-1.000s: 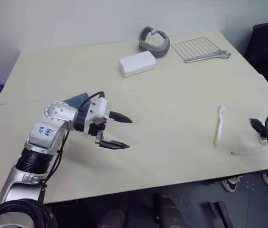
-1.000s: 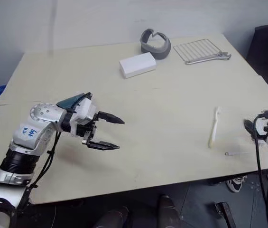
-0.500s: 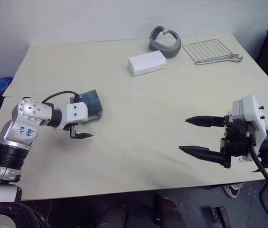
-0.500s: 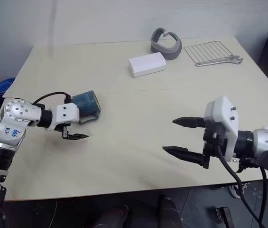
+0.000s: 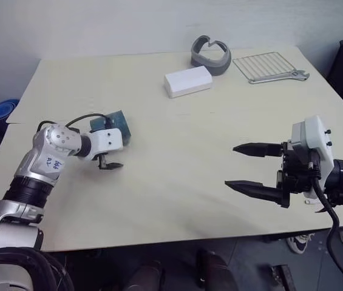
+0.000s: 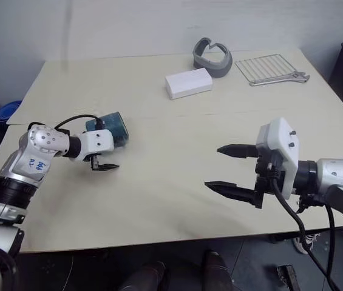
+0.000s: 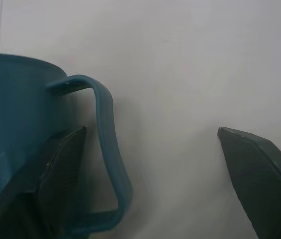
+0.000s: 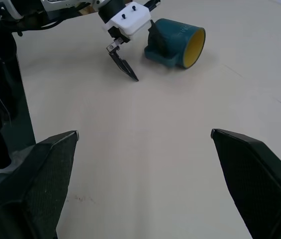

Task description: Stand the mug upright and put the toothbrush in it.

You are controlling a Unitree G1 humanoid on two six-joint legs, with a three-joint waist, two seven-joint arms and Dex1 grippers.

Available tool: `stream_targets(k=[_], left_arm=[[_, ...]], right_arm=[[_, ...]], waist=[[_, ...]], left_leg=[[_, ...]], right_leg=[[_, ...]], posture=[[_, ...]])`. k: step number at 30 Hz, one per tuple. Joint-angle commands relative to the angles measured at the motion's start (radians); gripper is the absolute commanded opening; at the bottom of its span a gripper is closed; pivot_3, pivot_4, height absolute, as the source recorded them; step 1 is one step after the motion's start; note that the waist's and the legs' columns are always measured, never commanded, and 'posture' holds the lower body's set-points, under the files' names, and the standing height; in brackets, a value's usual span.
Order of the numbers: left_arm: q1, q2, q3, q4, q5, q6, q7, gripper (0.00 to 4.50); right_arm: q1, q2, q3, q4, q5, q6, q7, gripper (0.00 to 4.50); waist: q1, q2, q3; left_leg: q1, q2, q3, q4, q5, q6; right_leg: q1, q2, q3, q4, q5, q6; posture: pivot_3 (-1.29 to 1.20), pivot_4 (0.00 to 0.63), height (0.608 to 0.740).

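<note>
The mug [image 6: 109, 128] lies on its side on the left part of the table [image 6: 177, 145], its yellow inside facing away from the left arm, as the right wrist view shows [image 8: 177, 42]. The left gripper [image 6: 101, 159] sits right at it. In the left wrist view one finger [image 7: 60, 169] reaches between the mug's body and its loop handle [image 7: 108, 149], while the other finger [image 7: 259, 174] stands well apart over bare table, so the jaws are open and straddle the handle without clamping it. A second ago this gripper pointed out over the empty middle of the table, with the mug mostly hidden behind the arm; since then it has swung back to the mug.

The right gripper [image 6: 229, 171] hangs over the table's right part, fingers spread wide and holding nothing. A second ago it was at the far right edge and the toothbrush lay plainly visible beside it; now the arm has come inward and covers that spot, so I cannot tell where the toothbrush is.

At the far edge sit a white box [image 6: 188, 83], a grey curved band [image 6: 212, 57] and a wire rack [image 6: 267, 65].
</note>
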Motion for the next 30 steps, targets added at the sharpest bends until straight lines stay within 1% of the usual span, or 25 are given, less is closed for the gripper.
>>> stream_targets(k=[1,2,6,10,13,17,22,23,25,26,28,30], left_arm=[[-0.012,0.000,-0.025,0.092,0.060,-0.033,0.035,3.42],[-0.014,-0.002,-0.025,0.102,0.060,-0.037,0.034,3.24],[-0.022,-0.003,-0.019,0.118,0.059,-0.045,0.029,2.14],[-0.007,0.000,0.002,0.099,0.039,-0.024,0.026,0.93],[0.012,-0.003,0.021,0.073,0.020,0.004,0.025,0.03],[0.024,-0.025,0.063,0.051,-0.003,0.052,0.066,0.01],[-0.013,-0.129,0.170,-0.001,-0.157,0.134,0.061,0.01],[-0.016,-0.162,0.200,-0.028,-0.211,0.137,0.054,0.01],[0.000,-0.297,0.287,-0.186,-0.437,0.285,0.037,0.01],[0.021,-0.346,0.296,-0.252,-0.501,0.320,0.027,0.01],[0.079,-0.447,0.273,-0.335,-0.528,0.282,0.064,0.01],[0.121,-0.545,0.267,-0.382,-0.569,0.286,0.117,0.01]], right_arm=[[-0.013,0.009,0.009,-0.044,0.004,-0.021,-0.028,4.50],[-0.010,0.015,0.007,-0.052,0.014,-0.022,-0.037,4.50],[0.020,0.029,-0.001,-0.064,0.011,-0.032,-0.051,4.50],[0.027,0.027,-0.007,-0.029,-0.016,-0.047,-0.057,4.50],[0.018,0.019,-0.025,-0.014,-0.006,-0.042,-0.066,4.50],[0.049,0.012,-0.073,-0.020,0.008,-0.032,-0.074,4.50],[0.101,0.015,-0.127,-0.027,0.001,-0.031,-0.092,4.50],[0.112,0.014,-0.140,-0.030,0.004,-0.030,-0.094,4.50],[0.158,0.013,-0.197,-0.041,0.009,-0.020,-0.101,4.50],[0.180,0.012,-0.223,-0.044,0.010,-0.016,-0.102,4.50],[0.222,0.013,-0.265,-0.047,-0.001,-0.015,-0.101,4.50],[0.253,0.016,-0.296,-0.046,-0.006,-0.015,-0.105,4.50]], waist=[[-0.001,0.000,0.000],[-0.002,0.000,0.000],[-0.003,0.000,0.000],[-0.003,0.000,0.000],[-0.005,0.000,0.000],[-0.005,0.000,0.000],[0.002,0.000,0.000],[0.005,0.000,0.000],[0.014,-0.001,0.000],[0.019,-0.001,0.001],[0.021,-0.001,0.000],[0.016,-0.001,0.000]], left_leg=[[0.000,0.000,0.000,0.000,0.000,0.000],[0.000,0.000,0.000,0.000,0.000,0.000],[0.000,0.000,0.000,0.000,0.000,0.000],[0.000,0.000,0.000,0.001,0.000,0.000],[0.000,0.000,0.000,0.001,0.000,0.000],[-0.001,0.000,0.000,0.001,0.000,0.000],[-0.002,0.000,-0.001,0.002,0.000,0.000],[-0.003,-0.001,-0.002,0.003,0.000,0.000],[-0.006,-0.001,-0.003,0.004,0.000,0.000],[-0.007,-0.001,-0.003,0.005,0.000,0.000],[-0.008,-0.002,-0.003,0.006,-0.001,0.001],[-0.007,-0.002,-0.001,0.006,-0.001,0.001]], right_leg=[[0.000,0.000,0.000,0.000,0.000,0.000],[0.000,0.000,0.000,0.003,0.000,0.000],[0.000,0.000,0.000,0.004,0.000,0.000],[0.000,0.000,0.000,0.004,0.000,0.000],[0.000,0.000,0.000,0.004,0.000,0.000],[-0.001,0.000,0.000,0.004,0.000,0.000],[-0.001,0.000,-0.001,0.004,0.000,0.000],[-0.001,0.000,-0.002,0.004,0.000,0.000],[-0.002,0.000,-0.002,0.003,0.001,0.001],[-0.002,0.000,-0.003,0.003,0.001,0.001],[-0.003,-0.001,-0.003,0.002,0.001,0.002],[-0.002,-0.001,-0.002,0.001,0.001,0.002]], posture=[[0.00,0.150,0.740],[0.00,0.150,0.740],[0.00,0.150,0.740],[0.00,0.150,0.740],[0.00,0.150,0.740],[0.00,0.150,0.740],[0.00,0.150,0.740],[0.00,0.150,0.740],[0.00,0.150,0.740],[0.00,0.150,0.740],[0.00,0.150,0.740],[0.00,0.150,0.740]])
